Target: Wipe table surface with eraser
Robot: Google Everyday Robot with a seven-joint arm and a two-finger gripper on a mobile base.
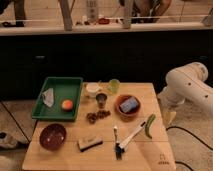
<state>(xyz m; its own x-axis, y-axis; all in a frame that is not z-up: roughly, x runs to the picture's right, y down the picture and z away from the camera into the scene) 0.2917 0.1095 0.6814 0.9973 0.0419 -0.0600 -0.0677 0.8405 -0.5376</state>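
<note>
The light tan wooden table surface [107, 155] has a small dark logo [163, 161] near its front right corner. The eraser [90, 143], a small block with a pale top over a dark base, lies flat near the front edge, left of centre. My white arm [187, 87] stands off the table's right side. My gripper [169, 117] hangs below it, just beyond the right edge and far from the eraser.
A green tray [36, 114] at back left holds an orange fruit [67, 104] and a white piece. A dark red bowl [52, 136], an orange bowl [128, 106], cups [101, 99], a brown clump [97, 116], a green pod [149, 125] and a white-handled brush [127, 140] crowd the table.
</note>
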